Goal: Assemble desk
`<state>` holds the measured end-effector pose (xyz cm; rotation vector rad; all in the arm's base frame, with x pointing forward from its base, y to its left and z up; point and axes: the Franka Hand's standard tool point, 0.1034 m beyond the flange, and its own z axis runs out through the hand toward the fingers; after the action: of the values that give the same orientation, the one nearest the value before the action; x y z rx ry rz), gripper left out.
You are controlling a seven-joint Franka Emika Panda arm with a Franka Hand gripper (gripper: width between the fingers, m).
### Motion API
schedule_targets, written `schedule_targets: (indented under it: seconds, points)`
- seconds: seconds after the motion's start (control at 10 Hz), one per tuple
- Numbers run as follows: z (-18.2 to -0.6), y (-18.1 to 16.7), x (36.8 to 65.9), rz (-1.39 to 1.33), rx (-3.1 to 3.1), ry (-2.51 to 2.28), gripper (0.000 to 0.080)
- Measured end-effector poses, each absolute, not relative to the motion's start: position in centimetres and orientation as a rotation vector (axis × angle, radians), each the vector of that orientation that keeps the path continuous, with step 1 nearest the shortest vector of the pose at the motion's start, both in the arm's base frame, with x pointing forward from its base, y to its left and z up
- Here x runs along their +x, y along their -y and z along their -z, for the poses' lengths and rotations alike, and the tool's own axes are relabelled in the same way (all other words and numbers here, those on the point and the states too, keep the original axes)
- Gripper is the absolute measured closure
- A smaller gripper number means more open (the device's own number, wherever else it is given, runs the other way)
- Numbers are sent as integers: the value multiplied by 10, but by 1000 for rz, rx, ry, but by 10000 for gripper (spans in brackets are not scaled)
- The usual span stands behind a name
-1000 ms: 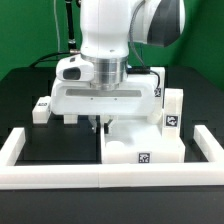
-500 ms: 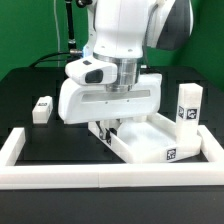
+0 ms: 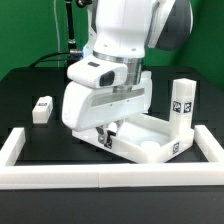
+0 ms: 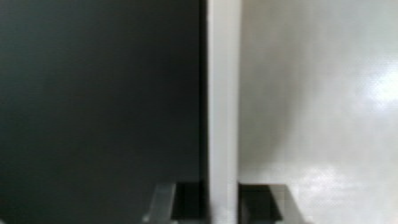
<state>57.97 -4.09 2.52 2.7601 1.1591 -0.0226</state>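
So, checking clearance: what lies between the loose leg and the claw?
Only bare black table, per the exterior view; the claw grips the tabletop rim.

Black table top [image 3: 35, 140]. Low white U-shaped border wall [image 3: 60, 178] lies on it: the long run crosses the near edge, and short arms run back at the exterior view's left and right. Green backdrop [image 3: 20, 30] behind. Dark upright pole with cables [image 3: 68, 28] at the back.

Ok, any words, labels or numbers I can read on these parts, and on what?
No words, numbers or brands in either view.
On the corner leg: square black-and-white tag, pattern only.
On the tabletop rim: same kind of tag, no characters.
On the loose leg: tag too small to read.
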Motion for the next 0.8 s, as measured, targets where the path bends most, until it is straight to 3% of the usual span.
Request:
schedule_targets:
  seconds: [0.2, 0.6, 0.8]
  points:
    - [-26, 28, 589, -45, 2598, -1377, 732]
    - [-27, 38, 589, 22, 2384, -1684, 732]
    - [-30, 31, 611, 25, 2226, -1845, 732]
